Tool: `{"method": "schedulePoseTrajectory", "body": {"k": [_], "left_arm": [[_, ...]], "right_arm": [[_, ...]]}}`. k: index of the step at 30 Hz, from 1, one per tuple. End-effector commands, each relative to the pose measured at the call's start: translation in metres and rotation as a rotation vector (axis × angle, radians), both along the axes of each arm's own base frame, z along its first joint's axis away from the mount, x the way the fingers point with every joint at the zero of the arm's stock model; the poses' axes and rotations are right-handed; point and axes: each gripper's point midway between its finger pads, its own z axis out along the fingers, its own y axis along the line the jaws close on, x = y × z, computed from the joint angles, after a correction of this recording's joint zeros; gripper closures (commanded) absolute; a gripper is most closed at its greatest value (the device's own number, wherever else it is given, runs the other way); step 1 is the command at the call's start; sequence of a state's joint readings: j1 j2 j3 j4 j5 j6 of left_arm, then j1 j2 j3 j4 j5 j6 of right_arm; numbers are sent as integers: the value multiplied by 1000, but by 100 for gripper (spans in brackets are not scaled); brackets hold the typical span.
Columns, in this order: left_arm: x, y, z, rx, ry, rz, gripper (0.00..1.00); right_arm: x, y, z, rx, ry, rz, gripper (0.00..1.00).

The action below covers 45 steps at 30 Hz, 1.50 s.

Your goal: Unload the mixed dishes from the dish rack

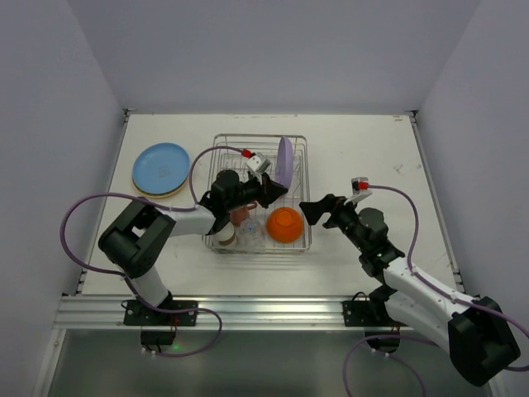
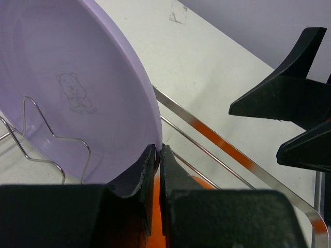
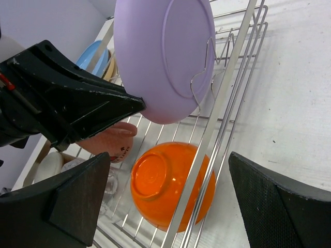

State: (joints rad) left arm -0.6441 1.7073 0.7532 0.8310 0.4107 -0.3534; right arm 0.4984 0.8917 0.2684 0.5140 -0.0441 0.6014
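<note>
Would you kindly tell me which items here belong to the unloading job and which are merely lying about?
Job: dish rack, lavender plate, orange bowl, pink mug, clear glass, cream cup, blue plate stack already out.
Lying about: only the purple cables and the table itself.

No legible text, small bear drawing (image 2: 73,93) on lavender plate (image 2: 108,57)
</note>
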Motion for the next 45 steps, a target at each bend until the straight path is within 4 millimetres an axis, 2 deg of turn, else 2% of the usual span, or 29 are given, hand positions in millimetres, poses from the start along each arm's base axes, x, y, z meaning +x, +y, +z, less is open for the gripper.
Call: {"method": "schedulePoseTrajectory", "body": {"k": [1, 10, 13, 30, 33, 36, 39, 45], "left_arm": [[0, -7, 14, -19, -31, -21, 100], [-4, -3, 24, -31, -43, -16, 100], [-7, 1, 39, -48, -73, -9, 100], [-26, 18, 85, -79, -166, -4, 100], [-31, 23, 102, -96, -201, 0, 100], [-32, 29, 109, -93, -223, 24, 100], [-36, 39, 130, -109, -268, 56, 100], [-36, 52, 151, -123, -294, 116, 100]], "right_arm": [[6, 5, 20, 12, -40, 8, 1], [6, 4, 20, 6, -40, 4, 1], [6, 4, 20, 4, -37, 4, 1], [6, 4, 20, -2, -38, 4, 1], [7, 3, 20, -4, -38, 3, 1], [7, 3, 21, -3, -40, 2, 1], [7, 3, 21, -5, -39, 0, 1], [9, 4, 20, -9, -36, 0, 1]]}}
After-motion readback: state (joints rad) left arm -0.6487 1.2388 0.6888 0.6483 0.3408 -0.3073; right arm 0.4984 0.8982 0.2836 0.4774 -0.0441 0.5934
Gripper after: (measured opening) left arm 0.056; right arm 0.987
